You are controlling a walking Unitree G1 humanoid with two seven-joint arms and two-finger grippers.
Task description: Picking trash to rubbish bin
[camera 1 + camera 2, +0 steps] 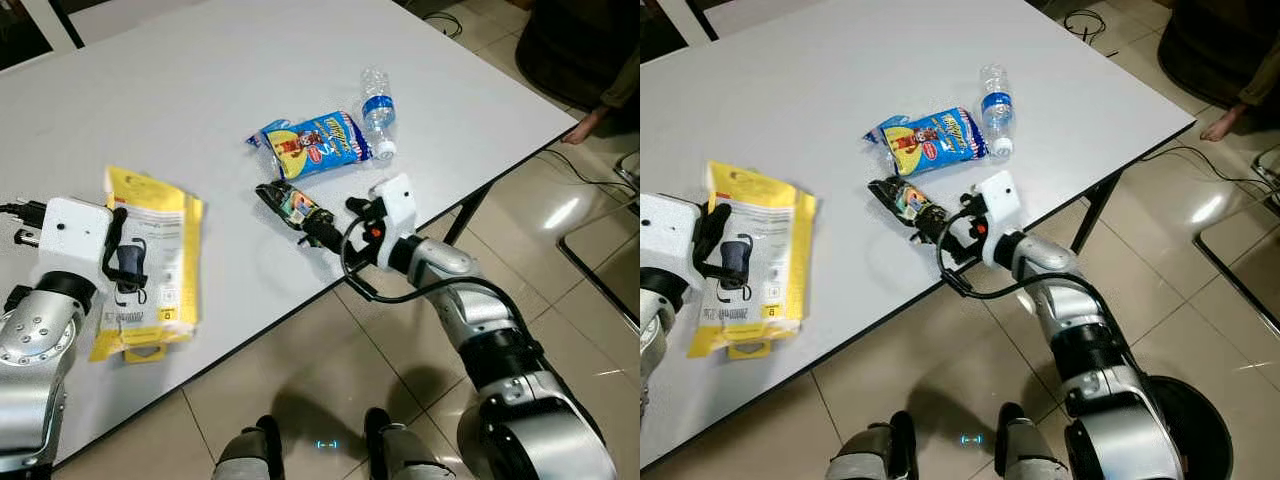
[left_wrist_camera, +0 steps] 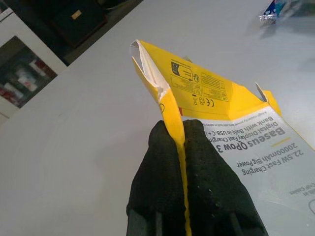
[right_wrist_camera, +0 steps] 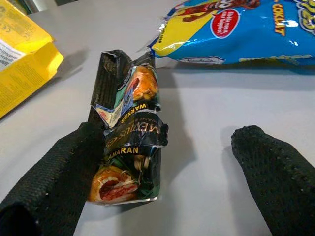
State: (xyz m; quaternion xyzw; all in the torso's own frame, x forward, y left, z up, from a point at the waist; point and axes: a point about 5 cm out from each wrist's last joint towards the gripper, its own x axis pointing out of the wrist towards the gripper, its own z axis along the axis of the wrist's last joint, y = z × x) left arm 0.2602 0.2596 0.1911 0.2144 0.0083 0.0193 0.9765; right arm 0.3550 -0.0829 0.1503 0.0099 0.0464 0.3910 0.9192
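Pale grey tabletop (image 1: pixel 250 90), smooth and matte, its long edge running diagonally over glossy beige floor tiles (image 1: pixel 560 290).

Left hand (image 2: pixel 183 167): two black, coarse-woven fingers pressed together on the thin edge of a yellow package (image 1: pixel 150 262). Package is flat, glossy card or foil, rectangular, held up off the tabletop near the robot's left side. White printed panel with small text; the torn top corner gapes open, showing a white inner lining in the left wrist view.

Right hand (image 3: pixel 167 167): fingers spread apart, resting low on the tabletop near its front edge. One finger (image 3: pixel 54 182) touches the side of a black crumpled wrapper (image 1: pixel 293 205); the other finger (image 3: pixel 275 172) lies apart on bare surface. Wrapper is narrow, creased, shiny film with orange, yellow and white print, lying flat, not lifted.

Just beyond the wrapper: a blue snack bag (image 1: pixel 312 143), puffy plastic film with yellow and red print, crimped ends, lying flat. Touching or just beside its far end: a clear plastic bottle (image 1: pixel 377 112), on its side, blue label, white cap pointing towards the table edge.

White boxy wrist housings on both silver arms; a black cable loops under the right one.

Far right, past the table corner: a person's bare foot (image 1: pixel 585 126) on the tiles.
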